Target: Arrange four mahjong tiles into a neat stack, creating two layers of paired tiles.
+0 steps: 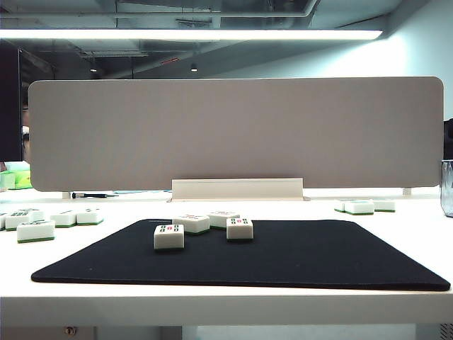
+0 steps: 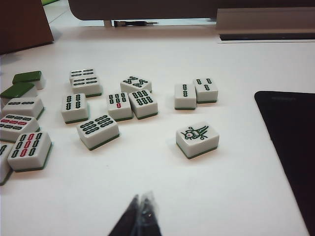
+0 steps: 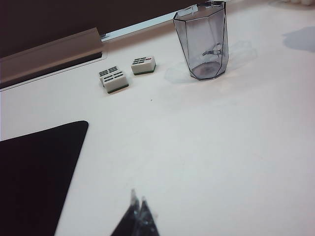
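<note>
Black mat (image 1: pixel 283 255) lies mid-table, its near edge close to the table's (image 1: pixel 212 304) front lip, its far edge short of the grey divider panel (image 1: pixel 233 131). Four mahjong tiles (image 1: pixel 202 228) sit unstacked, face up, in the mat's far-left part: one at the front (image 1: pixel 168 236), one at its 1 o'clock (image 1: pixel 191 223), one further toward 2 o'clock at the mat's far edge (image 1: pixel 224 218), one at 3 o'clock (image 1: pixel 240 228). Small gaps between most; the two on the right look near touching, cannot tell for sure. The right half and the front strip of the mat are bare.

Off the mat at 9 o'clock, the exterior view shows about five spare tiles (image 1: pixel 35 230); the left wrist view counts more, roughly fifteen (image 2: pixel 119 105), two of them green side up (image 2: pixel 28 77). At 2 o'clock from the mat, three spare tiles (image 1: pixel 359 207) in the exterior view; the right wrist view shows two clearly (image 3: pixel 115 80). One clear plastic cup (image 3: pixel 203 42) stands upright beyond them, at the exterior view's right edge.

Left gripper (image 2: pixel 139 216) hangs over bare white table off the mat's left edge, jaws pressed together, nothing held. Right gripper (image 3: pixel 138 216) hangs over bare table off the mat's right corner, tips meeting, nothing between them. Neither arm shows in the exterior view.
</note>
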`<state>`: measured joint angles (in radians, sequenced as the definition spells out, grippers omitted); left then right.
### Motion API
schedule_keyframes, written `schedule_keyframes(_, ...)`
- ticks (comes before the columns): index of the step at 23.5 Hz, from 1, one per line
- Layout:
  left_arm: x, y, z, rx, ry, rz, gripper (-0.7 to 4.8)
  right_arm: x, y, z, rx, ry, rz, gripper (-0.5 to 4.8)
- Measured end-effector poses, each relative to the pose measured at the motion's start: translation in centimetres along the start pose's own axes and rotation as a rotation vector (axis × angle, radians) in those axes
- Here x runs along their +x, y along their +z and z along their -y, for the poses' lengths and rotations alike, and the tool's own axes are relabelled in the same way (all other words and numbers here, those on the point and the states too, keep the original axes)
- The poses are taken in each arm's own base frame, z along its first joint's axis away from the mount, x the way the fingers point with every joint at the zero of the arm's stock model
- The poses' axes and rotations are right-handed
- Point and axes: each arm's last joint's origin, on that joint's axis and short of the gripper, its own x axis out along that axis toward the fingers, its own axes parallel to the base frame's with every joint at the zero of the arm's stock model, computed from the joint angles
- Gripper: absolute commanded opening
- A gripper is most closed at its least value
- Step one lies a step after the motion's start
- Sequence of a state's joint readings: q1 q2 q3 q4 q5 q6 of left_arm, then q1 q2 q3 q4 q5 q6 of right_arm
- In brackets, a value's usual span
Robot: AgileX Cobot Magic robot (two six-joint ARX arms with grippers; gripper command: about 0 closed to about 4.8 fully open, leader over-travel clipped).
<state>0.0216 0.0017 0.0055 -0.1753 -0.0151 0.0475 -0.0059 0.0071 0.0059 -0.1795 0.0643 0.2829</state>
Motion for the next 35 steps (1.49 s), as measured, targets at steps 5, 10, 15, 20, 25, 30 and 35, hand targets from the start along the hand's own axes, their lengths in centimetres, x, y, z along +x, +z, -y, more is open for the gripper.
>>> schedule_keyframes(5, 0.0, 0.0, 0.0, 0.0, 0.0, 0.0, -0.06, 0.0, 0.0, 0.0, 0.0, 0.0, 0.0, -0.01)
schedule_keyframes(10, 0.0, 0.0, 0.0, 0.0, 0.0, 0.0, -0.06, 0.0, 0.0, 0.0, 0.0, 0.001, 0.0, -0.01)
schedule_keyframes(15, 0.0, 0.0, 0.0, 0.0, 0.0, 0.001, -0.06, 0.0, 0.0, 0.0, 0.0, 0.002, 0.003, -0.01)
schedule_keyframes(20, 0.0, 0.0, 0.0, 0.0, 0.0, 0.0, -0.06, 0.0, 0.5, -0.2, 0.003, 0.029, 0.042, -0.01)
schedule_keyframes(25, 0.0, 0.0, 0.0, 0.0, 0.0, 0.0, -0.06, -1.1, 3.4, -1.0, 0.009, 0.069, 0.149, -0.02)
schedule_keyframes(30, 0.0, 0.0, 0.0, 0.0, 0.0, 0.0, -0.06, -3.6, 7.9, -2.1, 0.016, 0.107, 0.28, -0.01)
schedule_keyframes(35, 0.0, 0.0, 0.0, 0.0, 0.0, 0.0, -0.06, -5.7, 10.3, -2.8, 0.01, 0.159, 0.297, -0.01)
